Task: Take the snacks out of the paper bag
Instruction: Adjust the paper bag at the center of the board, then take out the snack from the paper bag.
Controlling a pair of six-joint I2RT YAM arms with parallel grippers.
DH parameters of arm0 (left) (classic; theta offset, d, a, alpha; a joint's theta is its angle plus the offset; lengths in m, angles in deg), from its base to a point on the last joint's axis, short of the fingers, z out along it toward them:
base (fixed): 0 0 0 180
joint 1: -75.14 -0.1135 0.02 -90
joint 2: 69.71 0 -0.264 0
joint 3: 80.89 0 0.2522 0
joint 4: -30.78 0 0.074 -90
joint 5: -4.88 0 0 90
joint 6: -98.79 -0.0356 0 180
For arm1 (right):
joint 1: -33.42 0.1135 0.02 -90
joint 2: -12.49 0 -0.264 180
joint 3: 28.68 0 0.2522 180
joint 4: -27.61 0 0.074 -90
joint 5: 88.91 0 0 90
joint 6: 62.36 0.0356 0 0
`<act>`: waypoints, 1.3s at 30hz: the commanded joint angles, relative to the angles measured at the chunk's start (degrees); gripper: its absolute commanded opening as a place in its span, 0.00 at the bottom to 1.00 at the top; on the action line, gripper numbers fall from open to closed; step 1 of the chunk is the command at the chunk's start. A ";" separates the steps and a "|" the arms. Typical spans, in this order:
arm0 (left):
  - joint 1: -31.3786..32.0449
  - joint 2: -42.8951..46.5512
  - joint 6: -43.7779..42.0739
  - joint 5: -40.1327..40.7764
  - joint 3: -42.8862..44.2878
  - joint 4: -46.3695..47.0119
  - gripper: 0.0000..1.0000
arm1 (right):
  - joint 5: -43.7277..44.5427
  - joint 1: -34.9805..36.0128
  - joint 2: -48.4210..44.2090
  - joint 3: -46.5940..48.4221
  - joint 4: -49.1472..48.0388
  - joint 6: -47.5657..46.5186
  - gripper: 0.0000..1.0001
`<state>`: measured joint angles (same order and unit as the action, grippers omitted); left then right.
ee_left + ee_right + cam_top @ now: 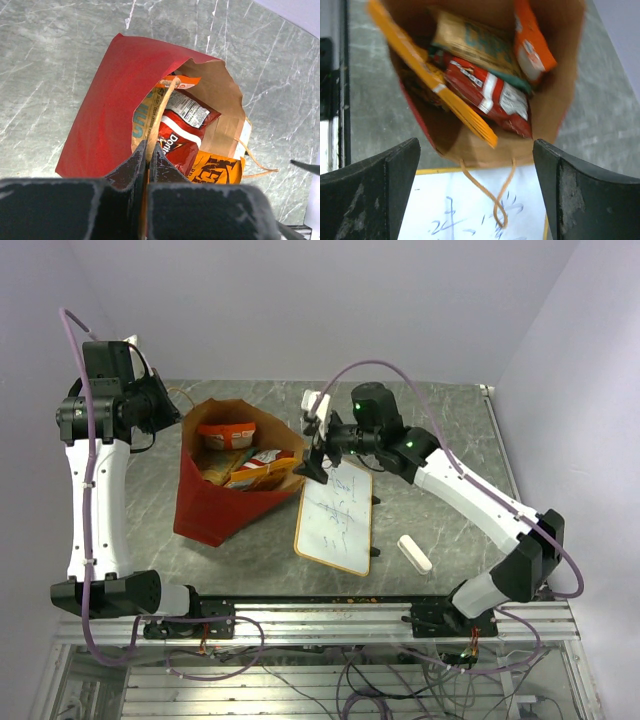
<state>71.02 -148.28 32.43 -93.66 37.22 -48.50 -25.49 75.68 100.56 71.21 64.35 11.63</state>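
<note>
Marble table [150, 510]: paper bag [215, 505] upright, mouth upward, snacks [245, 465] inside.

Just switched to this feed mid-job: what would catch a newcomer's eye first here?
The red paper bag, centre-left in the overhead view, mouth open, crammed with bright snacks. The left gripper has its jaws shut on a string handle; the right gripper hovers open at the bag's right rim, above the whiteboard.

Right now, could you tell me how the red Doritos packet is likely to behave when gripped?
The Doritos packet looks crinkled and puffy, so it will probably squash and feel light. Its glossy film may slip. Wedged among other packets in the paper bag, it may drag neighbours.
</note>
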 commanded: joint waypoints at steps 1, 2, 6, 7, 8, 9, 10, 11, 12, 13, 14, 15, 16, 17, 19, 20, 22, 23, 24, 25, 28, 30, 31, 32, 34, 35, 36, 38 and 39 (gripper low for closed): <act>0.14 0.87 1.24 -3.19 0.12 1.80 0.07 | -16.46 1.41 -0.35 -3.02 -10.00 -17.35 0.92; 0.14 0.91 1.32 -3.49 0.10 1.82 0.07 | -19.07 1.42 0.35 -2.39 -8.80 -20.77 0.89; 0.10 1.12 1.50 -4.11 -0.05 1.90 0.07 | -22.18 1.68 5.58 1.67 -2.98 -29.26 0.79; 0.16 1.18 1.50 -4.15 -0.10 1.77 0.07 | -22.25 1.75 6.88 3.14 -1.13 -31.30 0.75; 0.10 1.26 1.42 -4.05 -0.14 1.60 0.07 | -22.22 1.93 8.34 4.34 0.61 -33.40 0.68; 0.13 1.32 1.51 -3.99 -0.15 1.48 0.07 | -22.07 2.18 9.56 5.80 2.17 -34.94 0.62; 0.17 1.31 1.60 -3.89 -0.02 1.28 0.07 | -21.90 2.59 10.72 7.09 3.78 -36.41 0.57; 0.10 1.23 1.66 -3.93 0.12 1.15 0.07 | -21.84 3.07 11.73 8.18 5.14 -37.84 0.55; 0.23 1.15 1.72 -4.05 0.32 1.10 0.07 | -21.66 3.63 12.39 8.81 5.52 -38.56 0.54; 0.25 1.02 1.82 -4.31 0.42 1.16 0.07 | -21.52 4.08 12.95 8.76 4.91 -38.35 0.55; 0.23 0.92 1.82 -4.57 0.50 1.22 0.07 | -21.68 4.45 13.41 8.78 4.32 -38.21 0.54; 0.22 0.89 1.89 -4.96 0.46 1.27 0.07 | -21.99 4.85 13.94 8.72 3.86 -38.03 0.54; 0.23 0.87 2.07 -5.36 0.38 1.35 0.07 | -22.21 5.34 14.66 8.78 3.50 -37.78 0.54; 0.21 0.87 2.32 -5.80 0.22 1.42 0.07 | -22.27 5.72 15.42 8.97 3.15 -37.66 0.54; 0.19 1.12 2.59 -6.28 -0.51 1.73 0.07 | -22.06 6.36 16.77 8.93 1.61 -36.97 0.50; 0.23 1.20 2.71 -6.37 -0.76 1.78 0.07 | -21.59 6.69 17.33 9.14 1.00 -36.83 0.46; 0.18 1.35 2.77 -6.11 -1.27 1.67 0.07 | -20.61 7.28 18.54 10.26 0.24 -36.58 0.37; 0.18 1.43 2.73 -5.99 -1.35 1.61 0.07 | -20.00 7.37 19.01 11.06 0.37 -36.64 0.31; 0.24 1.52 2.75 -5.85 -1.48 1.62 0.07 | -19.32 7.41 19.31 12.02 0.65 -36.56 0.22; 0.20 1.63 2.79 -5.80 -1.44 1.58 0.07 | -18.67 7.44 19.55 12.86 0.91 -36.59 0.13; 0.18 1.91 2.85 -5.50 -1.49 1.71 0.07 | -15.38 7.34 18.79 13.64 -0.55 -35.76 0.00; 0.25 2.01 2.94 -5.29 -1.51 1.79 0.07 | -13.91 7.34 17.62 13.61 -2.58 -34.42 0.00; 0.25 2.01 3.02 -5.16 -1.52 1.75 0.07 | -13.52 7.32 16.91 13.55 -4.05 -33.32 0.00; 0.19 2.01 3.12 -4.70 -1.45 1.74 0.07 | -13.02 7.37 16.18 13.40 -5.65 -31.62 0.00; 0.23 1.93 3.04 -3.83 -1.22 1.46 0.07 | -11.42 7.40 14.82 12.92 -9.84 -27.87 0.00; 0.18 1.92 3.08 -3.51 -1.11 1.31 0.07 | -10.32 7.41 14.25 12.70 -11.90 -25.81 0.00; 0.17 1.92 3.08 -3.29 -1.13 1.27 0.07 | -9.37 7.39 13.60 12.55 -13.86 -24.00 0.00; 0.19 2.01 3.26 -3.10 -1.22 1.39 0.07 | -7.98 7.38 12.41 12.40 -16.54 -21.73 0.00; 0.23 2.09 3.32 -3.03 -1.33 1.44 0.07 | -7.51 7.32 11.80 12.27 -17.75 -20.91 0.00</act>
<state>71.11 -147.64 34.81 -97.09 35.85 -48.39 -36.62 83.11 118.46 82.78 58.60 -15.84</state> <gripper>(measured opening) 0.083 0.006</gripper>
